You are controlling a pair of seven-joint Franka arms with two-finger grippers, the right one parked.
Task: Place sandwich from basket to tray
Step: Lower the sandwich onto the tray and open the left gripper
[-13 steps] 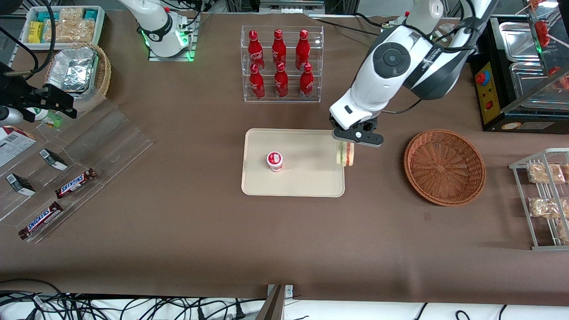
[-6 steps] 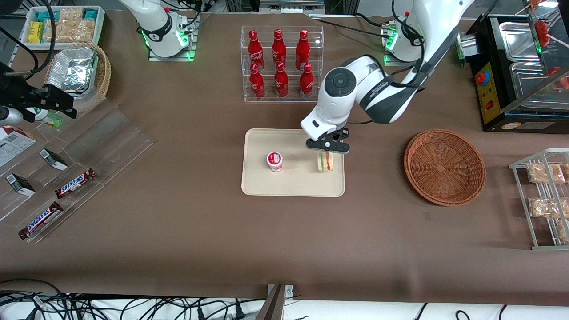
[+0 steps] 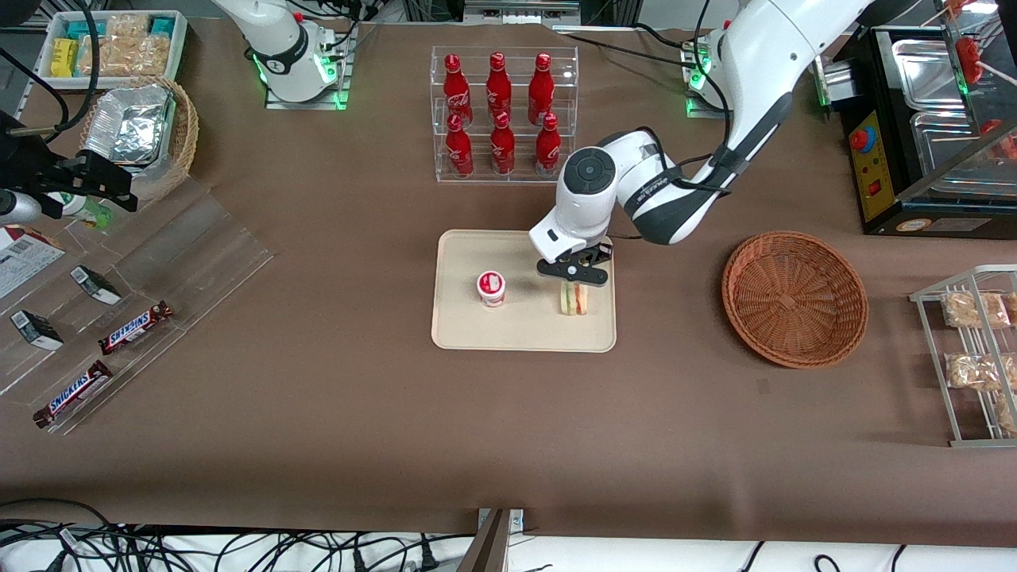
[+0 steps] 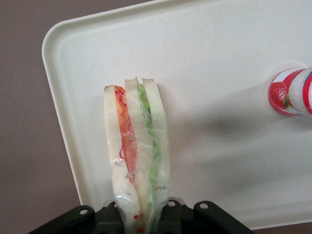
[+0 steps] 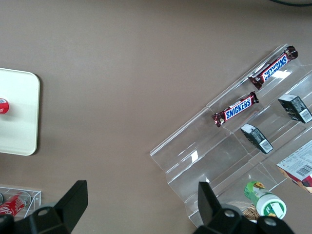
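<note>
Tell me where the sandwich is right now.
The sandwich is over the tray, held in the gripper, near the tray edge toward the basket and beside the small red-and-white cup.

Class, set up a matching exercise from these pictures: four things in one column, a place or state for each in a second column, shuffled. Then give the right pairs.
Things:
1. sandwich
2. basket
3. yogurt cup
4. hand

Places or states:
A. holds nothing
B. stands upright on the tray, beside the sandwich
C. above the tray, shut on the sandwich
D. gripped on edge, low over the tray

Pairs: 1-D, 2-A, 3-B, 4-C
</note>
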